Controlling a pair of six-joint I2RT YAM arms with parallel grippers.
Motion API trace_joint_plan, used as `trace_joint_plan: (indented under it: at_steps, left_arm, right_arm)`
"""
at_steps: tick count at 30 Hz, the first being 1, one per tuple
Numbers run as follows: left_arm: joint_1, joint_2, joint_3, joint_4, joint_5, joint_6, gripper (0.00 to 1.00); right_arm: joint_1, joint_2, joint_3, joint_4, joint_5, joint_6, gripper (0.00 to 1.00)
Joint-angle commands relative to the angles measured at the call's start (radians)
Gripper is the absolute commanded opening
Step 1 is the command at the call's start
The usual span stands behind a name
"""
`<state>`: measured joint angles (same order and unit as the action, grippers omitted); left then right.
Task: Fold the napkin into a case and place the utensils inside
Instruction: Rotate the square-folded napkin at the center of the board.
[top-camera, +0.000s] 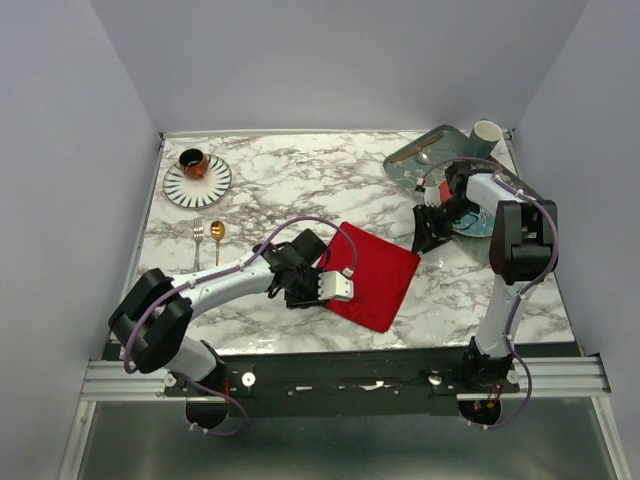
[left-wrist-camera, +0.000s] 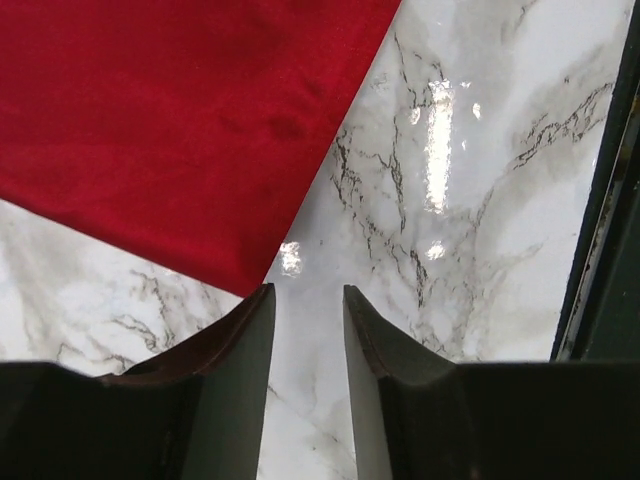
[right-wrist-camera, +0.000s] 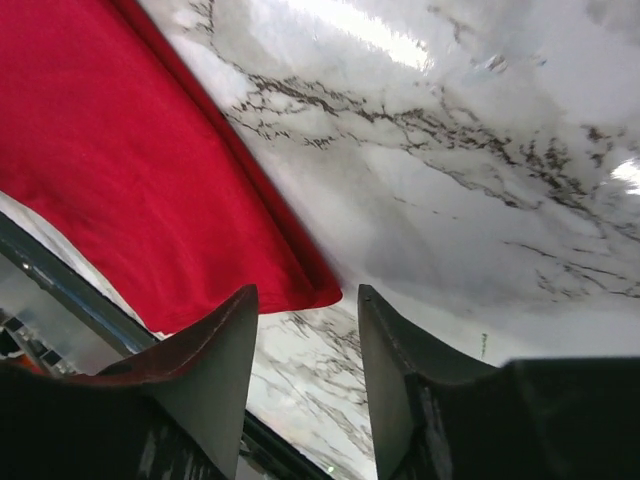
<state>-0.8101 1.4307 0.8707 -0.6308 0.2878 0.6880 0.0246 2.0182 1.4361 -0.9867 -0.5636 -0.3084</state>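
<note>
Shows the napkin (top-camera: 372, 275) lying flat as a diamond at mid-worktop (top-camera: 300, 180), not yet narrowed into a case. Places the left gripper (left-wrist-camera: 305, 300) at the napkin's left corner, jaws parted by a narrow gap and empty, bare marble between them. Places the right gripper (right-wrist-camera: 308, 300) at the napkin's right corner, jaws likewise parted, cloth tip just ahead, nothing held. Judged as the corner-grasp stage of a fold; calls next for closing on both corners and carrying them across together. Leaves fork (top-camera: 198, 233) and spoon (top-camera: 217, 233) side by side, well left of the napkin, near a striped plate (top-camera: 197, 185). Sets a tray (top-camera: 400, 158) beyond the napkin's right corner. Sees no obstacle on the cloth itself.
</note>
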Motion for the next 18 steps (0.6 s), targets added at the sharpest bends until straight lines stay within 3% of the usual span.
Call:
trace_joint_plan:
  at_steps: [1,6,11,16,18]
  left_arm:
    - [-0.009,0.095,0.036,0.031,-0.050,-0.016,0.39]
    - [0.035,0.191,0.112,0.052,-0.096,-0.059,0.34]
    - [0.162,0.287,0.208,0.071,-0.101,-0.050,0.31]
    - [0.252,0.378,0.347,0.094,-0.114,0.001,0.32]
    - [0.293,0.408,0.401,0.089,-0.105,0.024,0.36]
  right_arm:
    - [0.011,0.027,-0.060,0.014,0.021,-0.008,0.47]
    - [0.014,0.004,-0.111,0.007,0.007,-0.006,0.44]
    - [0.021,-0.013,-0.160,-0.013,-0.022,-0.011,0.40]
    - [0.089,-0.026,-0.213,-0.046,-0.156,-0.003,0.53]
    - [0.100,-0.035,-0.213,-0.072,-0.243,-0.005,0.66]
